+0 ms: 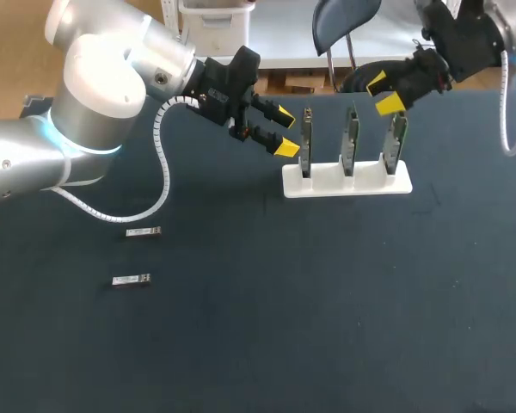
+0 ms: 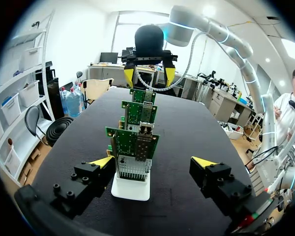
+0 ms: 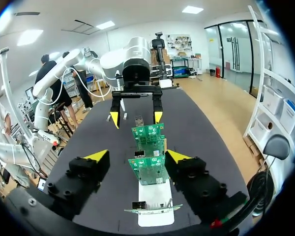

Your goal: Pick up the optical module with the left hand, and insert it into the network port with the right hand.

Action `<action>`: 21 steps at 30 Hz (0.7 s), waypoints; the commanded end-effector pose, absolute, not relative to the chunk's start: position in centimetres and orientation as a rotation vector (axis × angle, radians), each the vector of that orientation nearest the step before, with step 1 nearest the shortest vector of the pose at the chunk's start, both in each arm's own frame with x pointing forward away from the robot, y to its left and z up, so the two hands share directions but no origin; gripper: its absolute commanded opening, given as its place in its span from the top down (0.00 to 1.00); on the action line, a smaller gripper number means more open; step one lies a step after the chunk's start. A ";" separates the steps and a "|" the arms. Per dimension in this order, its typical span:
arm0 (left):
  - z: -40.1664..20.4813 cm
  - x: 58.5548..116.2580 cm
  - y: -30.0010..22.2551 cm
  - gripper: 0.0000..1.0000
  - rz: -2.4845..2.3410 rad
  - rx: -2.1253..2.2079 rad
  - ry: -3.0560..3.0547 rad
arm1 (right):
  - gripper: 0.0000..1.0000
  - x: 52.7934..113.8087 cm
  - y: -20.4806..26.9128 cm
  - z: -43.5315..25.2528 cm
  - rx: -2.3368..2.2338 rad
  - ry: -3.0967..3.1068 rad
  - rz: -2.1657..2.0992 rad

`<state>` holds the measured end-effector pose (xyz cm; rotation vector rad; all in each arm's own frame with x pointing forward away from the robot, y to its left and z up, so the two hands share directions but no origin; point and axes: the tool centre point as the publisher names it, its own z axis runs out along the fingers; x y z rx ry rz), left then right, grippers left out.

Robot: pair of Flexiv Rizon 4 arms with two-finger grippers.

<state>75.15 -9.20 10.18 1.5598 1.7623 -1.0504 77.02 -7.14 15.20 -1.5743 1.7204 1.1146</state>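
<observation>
Fingers (image 1: 285,148) on left wide apart, empty, right fingers (image 1: 389,103) likewise

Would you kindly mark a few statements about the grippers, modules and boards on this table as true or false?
1. Two modules lie flat on the table. True.
2. The left gripper holds a module. False: its fingers are open and empty, close to the stand's near end.
3. The white stand holds three boards upright in a row. True.
4. The right gripper is shut on a board. False: its fingers are open with nothing between them, near the board at the other end.
5. One module is already plugged into a board. False: both are on the table, well away from the stand.
</observation>
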 end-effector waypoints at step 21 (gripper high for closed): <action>12.4 69.9 1.6 0.00 -0.552 1.713 1.941 | 0.00 76.9 -7.1 15.2 -1.572 1.721 1.112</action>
